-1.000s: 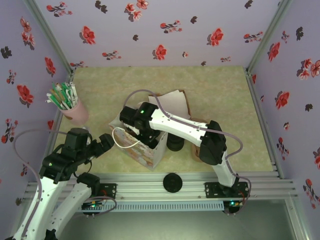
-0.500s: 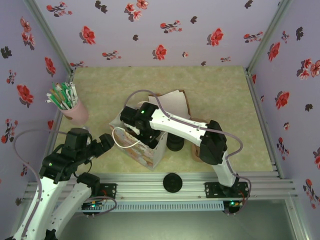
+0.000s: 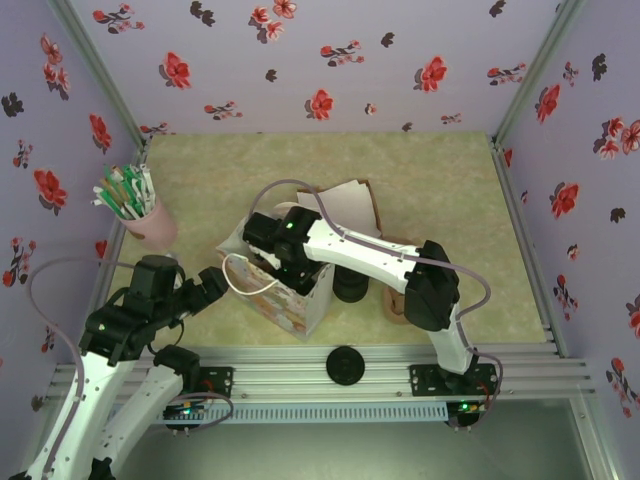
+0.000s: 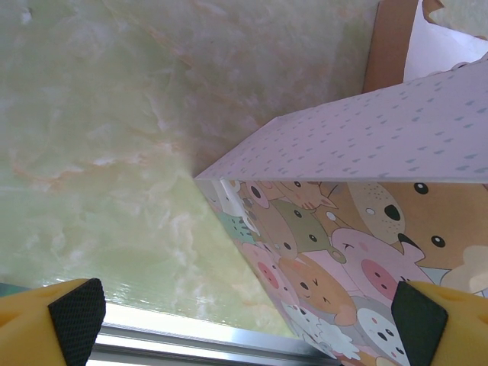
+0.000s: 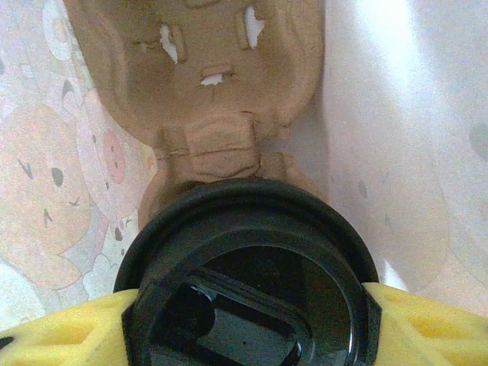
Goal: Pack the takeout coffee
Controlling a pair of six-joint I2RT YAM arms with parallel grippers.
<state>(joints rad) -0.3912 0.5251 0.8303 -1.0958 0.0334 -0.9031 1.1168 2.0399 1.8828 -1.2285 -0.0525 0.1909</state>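
Okay so the right tool [image 5: 244, 324] has its yellow fingers [image 5: 69, 328] pinching the takeout coffee [image 5: 244, 244] from both sides, right at the black lid. The cup is upright and down inside the cartoon-animal paper bag [image 3: 300, 302], which stands near the middle of the counter [image 3: 430, 180]. Just beyond the cup, on the bag's floor, there's a brown pulp cup carrier [image 5: 206, 91] with its far socket empty. I can't tell from here whether the cup's bottom is seated in the near socket. My take on doing this bit well: go straight down, no tilt, and don't let go until the cup stops sinking and sits snug in that socket. Then spread the fingers only a little and lift straight up, because the bag walls are close on both sides and would snag easily. The left tool [image 3: 205, 285] is spread wide just left of the bag's near corner, apparently not touching it. It looks well placed to steady the bag if it starts to wobble.
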